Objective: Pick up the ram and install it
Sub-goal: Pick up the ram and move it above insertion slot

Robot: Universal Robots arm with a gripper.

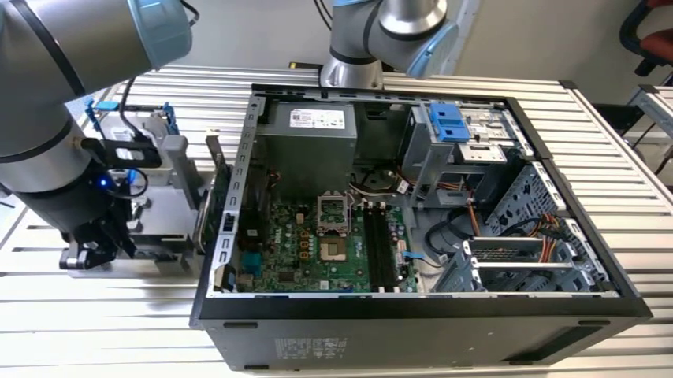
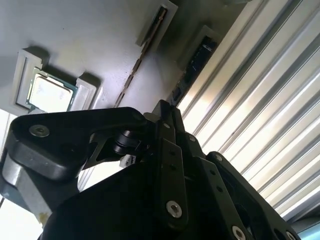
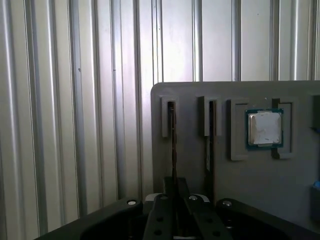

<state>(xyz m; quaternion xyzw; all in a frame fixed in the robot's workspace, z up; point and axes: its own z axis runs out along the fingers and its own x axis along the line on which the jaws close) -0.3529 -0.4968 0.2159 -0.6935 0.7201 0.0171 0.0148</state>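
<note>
Over at 9 o'clock of the computer case [image 1: 421, 331] in the exterior view, the gripper [image 1: 94, 250] hangs at a smooth grey plastic tray [image 3: 260, 185], with open ribbed metal table [image 3: 75, 125] alongside. The ram [image 3: 172, 135] stands on edge in a tray slot, thin and flat. Its long axis is parallel to the ribs and points at the gripper. A square silver chip [image 3: 265, 128] sits nearby. The gripper's clamping the ram.

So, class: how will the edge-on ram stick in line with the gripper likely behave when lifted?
The ram is a thin flat board: probably stiff and light, yet fragile if twisted. It stands on edge in a narrow slot of the grey tray, so it would likely bind if pulled askew.
</note>
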